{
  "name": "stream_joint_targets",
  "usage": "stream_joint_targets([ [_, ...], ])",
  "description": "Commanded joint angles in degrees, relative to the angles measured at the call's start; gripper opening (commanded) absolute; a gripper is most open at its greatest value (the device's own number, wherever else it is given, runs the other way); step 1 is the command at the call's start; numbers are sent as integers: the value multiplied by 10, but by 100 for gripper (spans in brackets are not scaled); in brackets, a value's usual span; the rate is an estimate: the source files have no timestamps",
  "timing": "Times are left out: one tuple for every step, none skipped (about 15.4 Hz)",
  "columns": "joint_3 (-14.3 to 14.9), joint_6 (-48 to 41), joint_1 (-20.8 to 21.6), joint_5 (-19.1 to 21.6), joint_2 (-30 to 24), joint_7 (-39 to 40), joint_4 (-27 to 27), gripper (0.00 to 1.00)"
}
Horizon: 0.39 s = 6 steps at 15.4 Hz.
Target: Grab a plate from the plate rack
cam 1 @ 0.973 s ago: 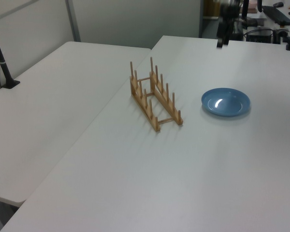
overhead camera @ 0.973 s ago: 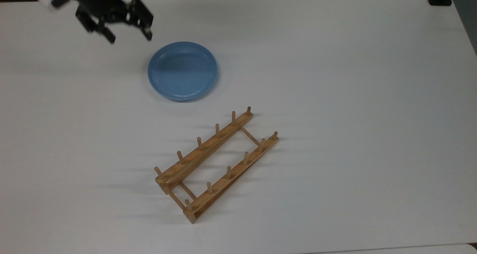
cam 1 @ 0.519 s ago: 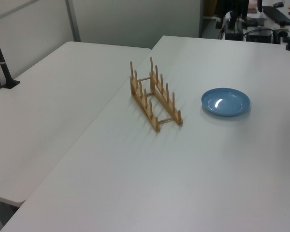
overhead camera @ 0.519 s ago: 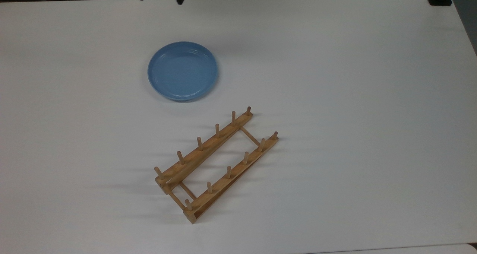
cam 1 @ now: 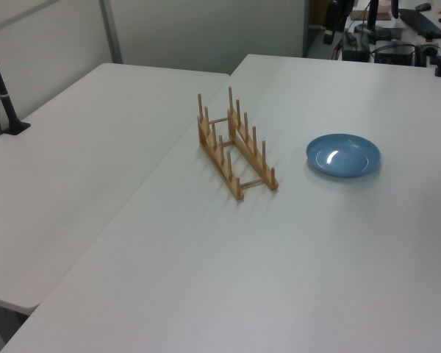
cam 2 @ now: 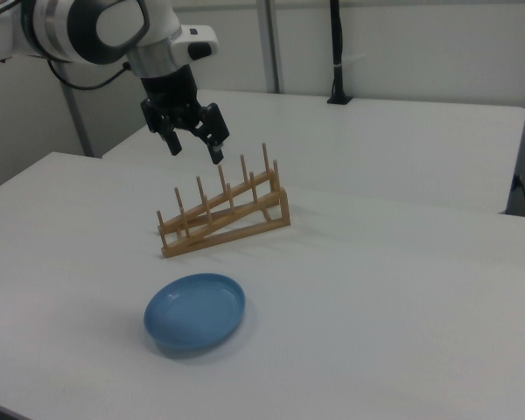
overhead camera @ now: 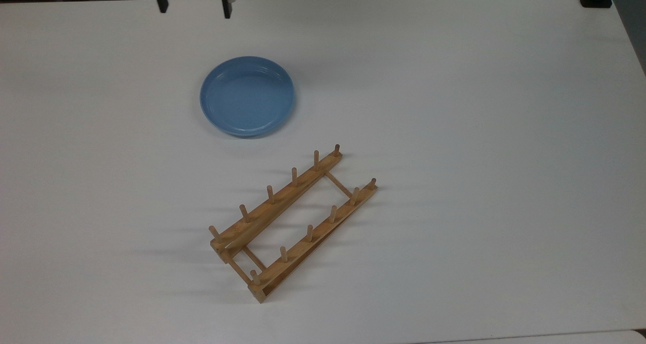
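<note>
The light-blue plate is seen lying flat on the white table, apart from the wooden plate rack, with no peg touching it. In the top view the plate is placed above and to the left of the rack; in the left view it sits to the right of the rack; in the right view it lies in front of the rack, nearer the camera.

The gripper is shown whole in the right view, raised in the air above the table, its two black fingers spread apart with nothing between them. In the top view just the two dark fingertips are caught at the upper edge, well apart from each other and beyond the plate.

The rack's slope is given by the right view, where one end stands higher than the other; from the top view the two rails and crossbars are read as a diagonal ladder shape. A black post is shown at the left view's left, on the neighbouring table
</note>
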State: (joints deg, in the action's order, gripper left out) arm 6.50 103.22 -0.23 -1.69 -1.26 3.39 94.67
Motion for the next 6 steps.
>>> stream_joint_targets([
  [8,16,11,-18,0,16,5,100],
  [8,14,14,-18,0,17,5,100],
  [8,10,17,-18,-1,16,4,100],
  [8,9,18,-17,-1,16,4,100],
  [8,8,18,-17,-1,15,4,100],
  [8,7,18,-17,-2,16,4,100],
])
